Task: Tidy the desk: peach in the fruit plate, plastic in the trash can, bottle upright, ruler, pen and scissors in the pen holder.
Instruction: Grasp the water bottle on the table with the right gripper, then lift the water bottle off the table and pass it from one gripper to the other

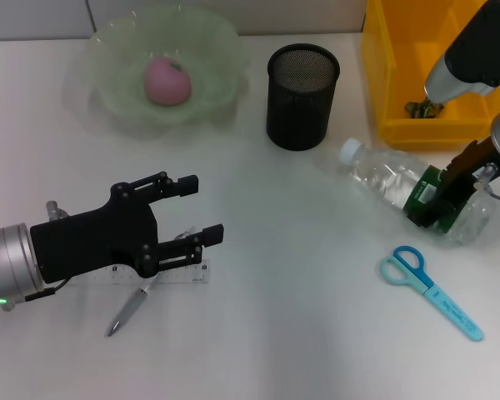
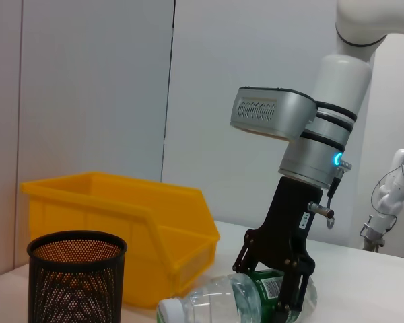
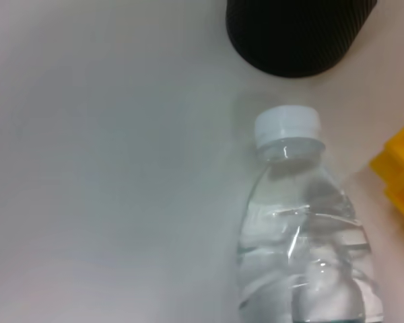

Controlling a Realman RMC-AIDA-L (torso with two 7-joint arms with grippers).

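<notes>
A clear bottle (image 1: 383, 177) with a white cap lies on its side at the right. My right gripper (image 1: 437, 204) is shut around its green-labelled lower body, and the left wrist view shows its fingers (image 2: 293, 296) astride the bottle (image 2: 215, 299). The right wrist view shows the bottle (image 3: 303, 229) lying flat. My left gripper (image 1: 202, 208) is open and empty, just above the clear ruler (image 1: 179, 275) and the grey pen (image 1: 129, 310) at the front left. A pink peach (image 1: 167, 81) lies in the green fruit plate (image 1: 217, 42). Blue scissors (image 1: 429, 287) lie at the front right.
The black mesh pen holder (image 1: 302, 96) stands at the back centre and appears empty. The yellow bin (image 1: 383, 83) at the back right holds a small crumpled piece (image 1: 421, 108). Bare table lies between the two grippers.
</notes>
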